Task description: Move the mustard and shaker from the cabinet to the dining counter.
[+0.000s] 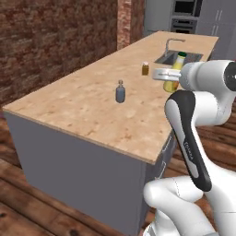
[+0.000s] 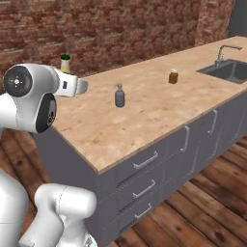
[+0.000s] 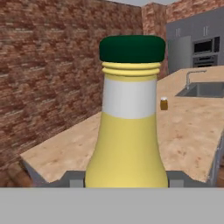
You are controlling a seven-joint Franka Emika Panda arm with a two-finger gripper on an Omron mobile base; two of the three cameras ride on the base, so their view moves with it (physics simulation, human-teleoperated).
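Observation:
My gripper (image 3: pixel 127 180) is shut on the mustard (image 3: pixel 127 131), a yellow bottle with a dark green cap that stands upright between the fingers and close to the hand camera. From the left base view the mustard (image 1: pixel 174 73) hangs in the air over the dining counter (image 1: pixel 92 110), near the sink. In the right base view only its cap (image 2: pixel 65 60) and neck peek from behind my arm. The shaker (image 1: pixel 120 92), small and grey, stands upright on the dining counter (image 2: pixel 144 116), well apart from the gripper; it is the same shaker (image 2: pixel 119 96) at mid-counter. The cabinet is out of view.
A small brown jar (image 1: pixel 145 69) (image 2: pixel 173 76) (image 3: pixel 164 103) stands on the counter beyond the shaker. The dark sink (image 2: pixel 230 70) with its faucet (image 1: pixel 171 44) lies at the far end. A brick wall (image 2: pixel 120 29) runs behind. Grey drawers (image 2: pixel 144 161) front the counter.

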